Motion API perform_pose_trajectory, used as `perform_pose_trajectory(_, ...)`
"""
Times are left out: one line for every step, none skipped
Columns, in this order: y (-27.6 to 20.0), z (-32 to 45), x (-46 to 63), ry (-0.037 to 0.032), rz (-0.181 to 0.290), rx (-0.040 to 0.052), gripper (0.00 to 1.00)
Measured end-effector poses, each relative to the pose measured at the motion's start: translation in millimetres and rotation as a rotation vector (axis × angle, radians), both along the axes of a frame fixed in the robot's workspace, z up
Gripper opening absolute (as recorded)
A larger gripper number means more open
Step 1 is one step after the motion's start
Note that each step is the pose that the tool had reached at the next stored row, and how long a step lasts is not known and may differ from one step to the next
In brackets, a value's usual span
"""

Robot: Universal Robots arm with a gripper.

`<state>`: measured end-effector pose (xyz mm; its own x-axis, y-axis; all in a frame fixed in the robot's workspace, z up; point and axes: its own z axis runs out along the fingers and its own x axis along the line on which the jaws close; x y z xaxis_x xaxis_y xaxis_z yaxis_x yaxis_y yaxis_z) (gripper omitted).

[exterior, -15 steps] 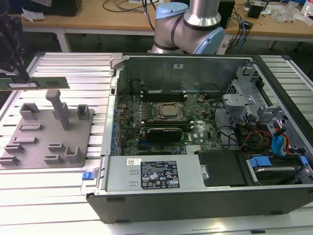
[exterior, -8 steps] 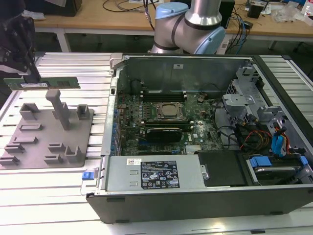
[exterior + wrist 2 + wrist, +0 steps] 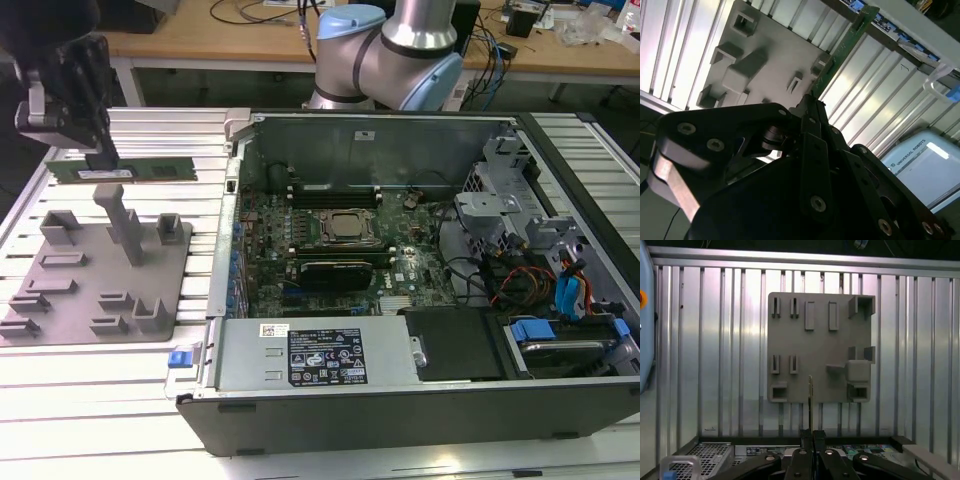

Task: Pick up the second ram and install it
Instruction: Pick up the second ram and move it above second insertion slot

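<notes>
The second ram (image 3: 125,168), a thin green stick, hangs level above the grey fixture plate (image 3: 90,290) at the exterior view's left, clear of its blocks. My gripper (image 3: 103,158) is shut on it near its left part. In the second wrist view the ram (image 3: 842,50) runs out from the gripper (image 3: 809,102) over the fixture plate (image 3: 775,55). Seen edge-on in the first wrist view, the ram (image 3: 810,400) stands between the fingertips of the gripper (image 3: 812,432), above the fixture plate (image 3: 820,345). The long black memory slots (image 3: 335,195) lie on the motherboard behind the processor (image 3: 347,227).
The open computer case (image 3: 230,360) lies to the exterior view's right of the fixture, with cables and drive bays (image 3: 540,270) at its right end. The arm's base (image 3: 390,50) stands behind the case. A tall grey post (image 3: 122,225) rises from the fixture below the ram.
</notes>
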<state>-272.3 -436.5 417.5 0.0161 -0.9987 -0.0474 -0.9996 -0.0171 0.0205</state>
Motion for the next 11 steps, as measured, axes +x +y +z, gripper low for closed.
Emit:
perform_pose_trajectory(0.0, 0.0, 4.3, 0.0000, 0.000, 0.0000, 0.09)
perform_pose_trajectory(0.0, 0.0, 7.0, 0.0000, 0.000, -0.0001, 0.09)
perform_pose_trajectory(0.0, 0.0, 9.6, 0.0000, 0.000, -0.0001, 0.09)
perform_pose_trajectory(0.0, 0.1, 14.0, 0.0001, 0.000, -0.0001, 0.09)
perform_pose_trajectory(0.0, 0.0, 17.0, 0.0001, 0.000, -0.0002, 0.09)
perform_pose_trajectory(0.0, 0.0, 19.0, 0.0001, 0.000, -0.0001, 0.09)
perform_pose_trajectory(0.0, -0.1, 21.3, 0.0000, 0.000, 0.0000, 0.09)
perform_pose_trajectory(0.0, -0.1, 23.2, -0.0001, 0.000, 0.0000, 0.09)
perform_pose_trajectory(0.0, -0.1, 27.2, 0.0000, 0.000, 0.0000, 0.09)
perform_pose_trajectory(0.0, -0.2, 29.7, 0.0000, 0.000, 0.0000, 0.09)
perform_pose_trajectory(0.0, -0.3, 31.8, 0.0000, 0.000, -0.0001, 0.09)
